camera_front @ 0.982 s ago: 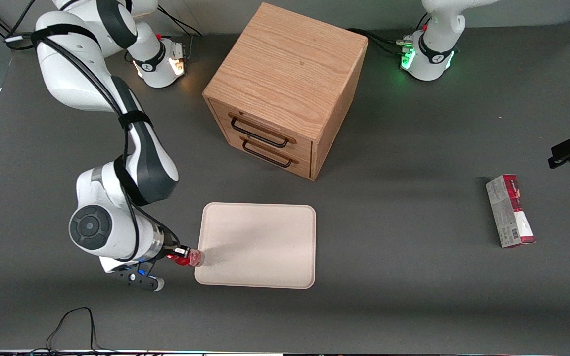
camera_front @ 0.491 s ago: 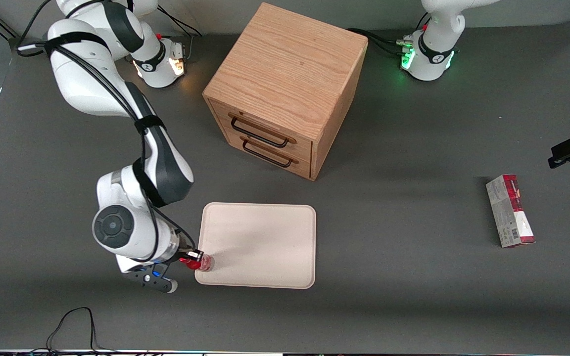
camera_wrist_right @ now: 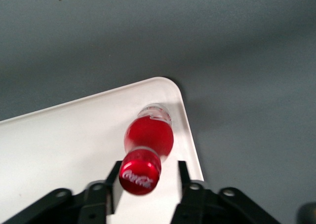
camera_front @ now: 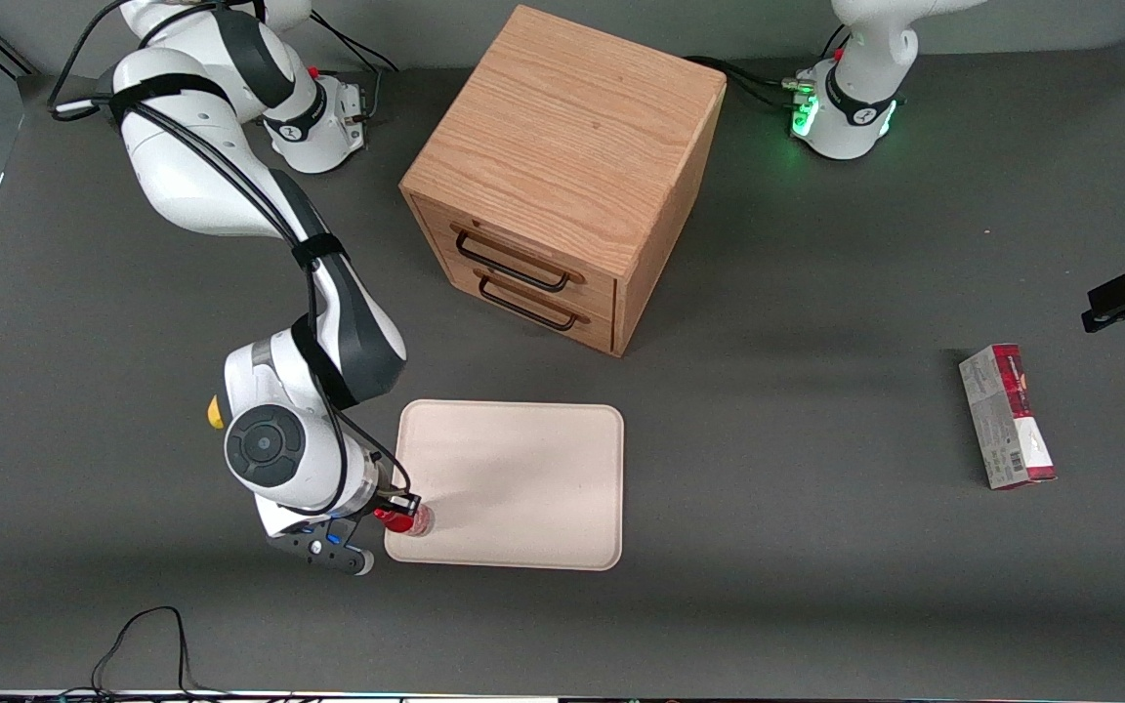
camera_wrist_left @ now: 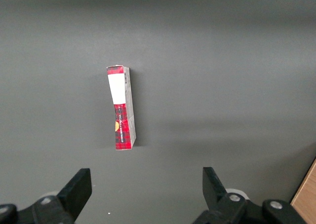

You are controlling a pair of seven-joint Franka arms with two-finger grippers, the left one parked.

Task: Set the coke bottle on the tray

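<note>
The coke bottle (camera_front: 413, 520), small and red with a red cap, hangs tilted in my right gripper (camera_front: 402, 512), whose fingers are opening around it. Its clear base sits just above the corner of the tray (camera_front: 523, 478) that is nearest the front camera and toward the working arm's end. In the right wrist view the cap of the coke bottle (camera_wrist_right: 140, 177) shows between the black fingers of the gripper (camera_wrist_right: 148, 166), and the red body reaches down over the cream tray (camera_wrist_right: 74, 135) close to its rounded rim.
A wooden drawer cabinet (camera_front: 562, 176) stands farther from the front camera than the tray. A red-and-grey carton (camera_front: 1006, 416) (camera_wrist_left: 121, 108) lies toward the parked arm's end. A yellow lump (camera_front: 217, 412) peeks out beside the working arm's wrist.
The right arm has carried the bottle sideways toward the tray. The bottle went from beside the tray's edge to over its near corner, and the yellow lump has come into view.
</note>
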